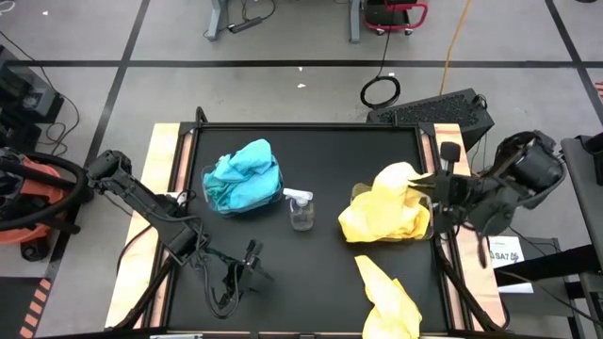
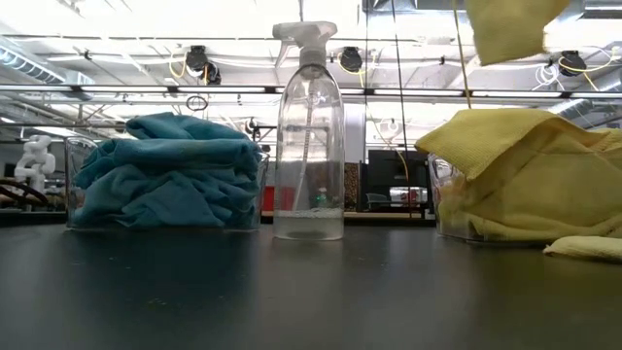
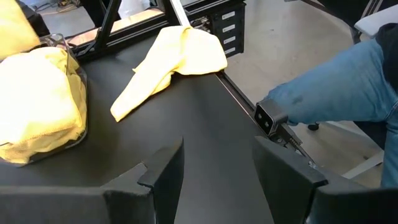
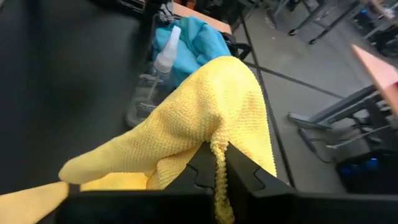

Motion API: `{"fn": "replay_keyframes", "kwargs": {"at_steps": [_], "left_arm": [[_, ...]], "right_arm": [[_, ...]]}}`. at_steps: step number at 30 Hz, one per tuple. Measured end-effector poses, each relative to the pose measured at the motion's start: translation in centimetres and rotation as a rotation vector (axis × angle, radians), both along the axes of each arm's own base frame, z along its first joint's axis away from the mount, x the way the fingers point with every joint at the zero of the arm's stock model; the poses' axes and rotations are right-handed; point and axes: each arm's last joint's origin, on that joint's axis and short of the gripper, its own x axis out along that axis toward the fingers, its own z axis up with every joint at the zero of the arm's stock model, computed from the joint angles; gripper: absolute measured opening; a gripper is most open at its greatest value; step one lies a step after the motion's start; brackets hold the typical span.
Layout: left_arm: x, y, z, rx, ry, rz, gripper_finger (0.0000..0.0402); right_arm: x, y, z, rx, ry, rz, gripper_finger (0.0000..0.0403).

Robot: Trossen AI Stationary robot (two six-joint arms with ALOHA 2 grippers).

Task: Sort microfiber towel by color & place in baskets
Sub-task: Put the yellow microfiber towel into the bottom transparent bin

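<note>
A clear basket (image 1: 209, 191) at the table's left holds a heap of turquoise towels (image 1: 243, 175). A second basket (image 2: 439, 209) at the right is piled with yellow towels (image 1: 384, 222). My right gripper (image 1: 427, 185) is shut on another yellow towel (image 1: 396, 179) above that pile. A loose yellow towel (image 1: 388, 296) lies flat on the table near the front edge. My left gripper (image 1: 252, 264) hovers open over the table's near left with nothing between its fingers (image 3: 163, 167). My right gripper pinches a bunched edge of the yellow towel (image 4: 217, 144) between its two shut fingers. They come slanting down from the table's right side. The cloth drapes forward over the fingertips and hangs slack, its lower end (image 2: 510, 27) lifted clear above the yellow pile.
A clear spray bottle (image 1: 301, 209) stands upright between the two baskets. A person's leg in jeans (image 3: 336, 93) is beside the middle of the table's front edge. Bare dark tabletop (image 1: 311, 273) lies in front of the bottle.
</note>
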Motion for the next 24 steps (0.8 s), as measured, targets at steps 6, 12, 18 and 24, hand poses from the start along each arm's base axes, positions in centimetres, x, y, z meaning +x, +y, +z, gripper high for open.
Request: {"fn": "replay_keyframes", "kwargs": {"at_steps": [6,12,18,24], "left_arm": [[0.0,0.0,0.0,-0.001,0.000,0.000,0.0197],[0.0,0.0,0.0,-0.001,-0.001,0.000,0.0197],[0.0,0.0,0.0,-0.003,-0.002,0.001,0.0197],[0.0,0.0,0.0,0.005,-0.009,0.018,0.0197]], "right_arm": [[-1.7,-1.5,-0.7,0.044,0.005,0.016,0.0000],[-3.2,-2.9,-3.3,0.078,0.016,-0.026,0.0000],[-4.3,-4.0,-6.8,0.141,0.038,-0.070,0.0000],[-4.5,-4.0,-9.8,0.209,0.036,-0.060,0.0000]]}}
